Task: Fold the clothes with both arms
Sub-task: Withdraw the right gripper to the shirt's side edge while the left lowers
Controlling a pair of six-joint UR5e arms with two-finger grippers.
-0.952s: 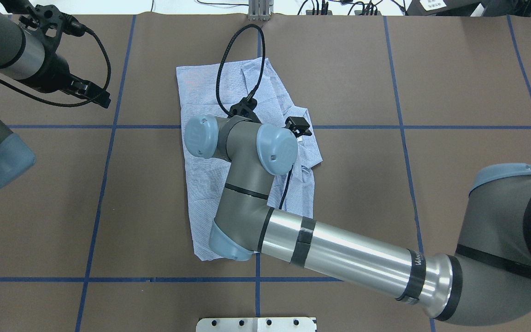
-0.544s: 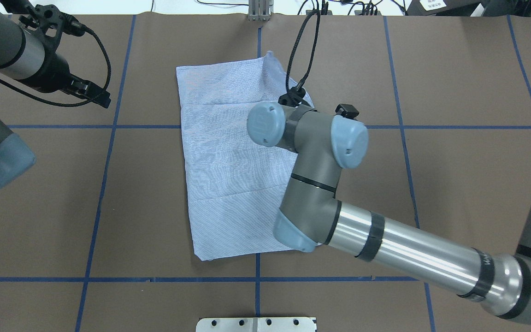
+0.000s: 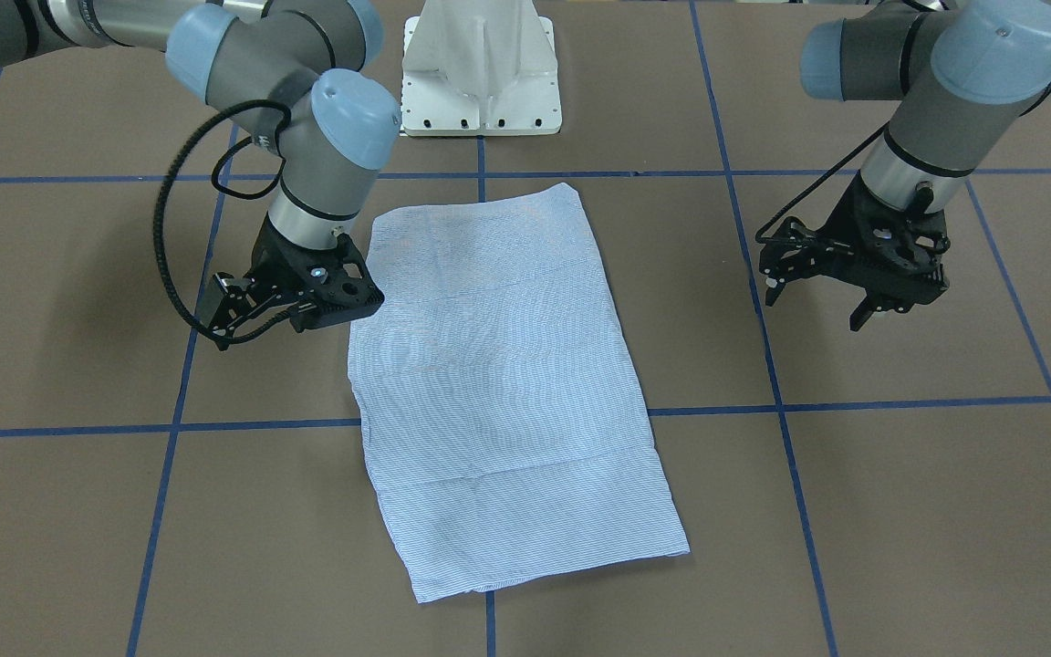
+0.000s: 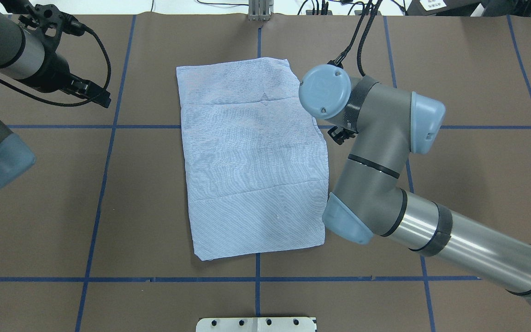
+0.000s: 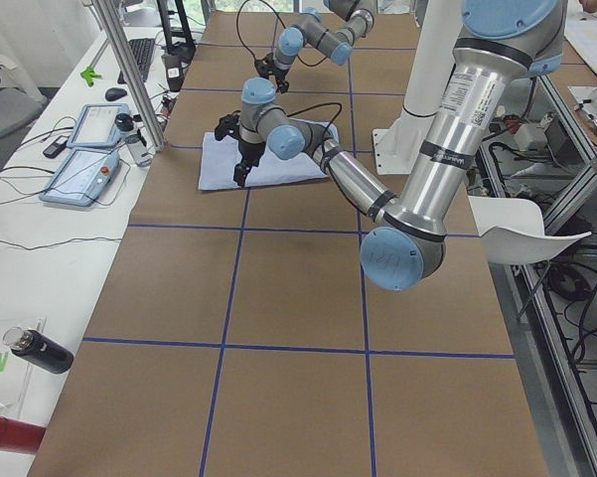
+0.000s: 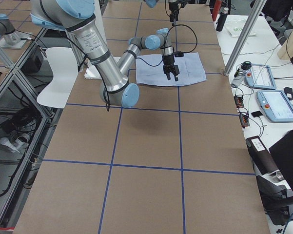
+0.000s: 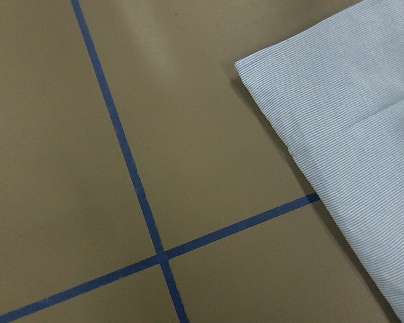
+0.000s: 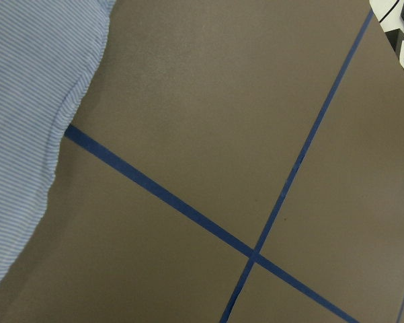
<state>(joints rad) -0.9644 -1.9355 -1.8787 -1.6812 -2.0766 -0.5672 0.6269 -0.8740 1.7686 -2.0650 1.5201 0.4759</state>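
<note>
The striped shirt [image 3: 507, 383] lies flat as a folded rectangle in the middle of the table, also in the overhead view [image 4: 251, 161]. Its collar, buttons and pocket are hidden. My right gripper [image 3: 261, 330] is open and empty, just off the shirt's edge on my right, low over the table. In the overhead view only a black bit of it [image 4: 337, 133] shows under the wrist. My left gripper [image 3: 813, 306] is open and empty, hovering apart from the shirt on my left. The left wrist view shows a shirt corner [image 7: 349, 121]; the right wrist view shows a shirt edge [image 8: 27, 101].
The brown table cover carries a grid of blue tape lines [image 4: 109, 127]. The white pedestal base [image 3: 480, 73] stands at my edge of the table. Teach pendants [image 5: 84, 149] and a dark bottle [image 5: 40, 350] lie on the side bench beyond the far edge.
My right arm swept from over the shirt to its right, spreading a layer of cloth. The shirt went from rumpled to a flat rectangle. The left arm stayed still.
</note>
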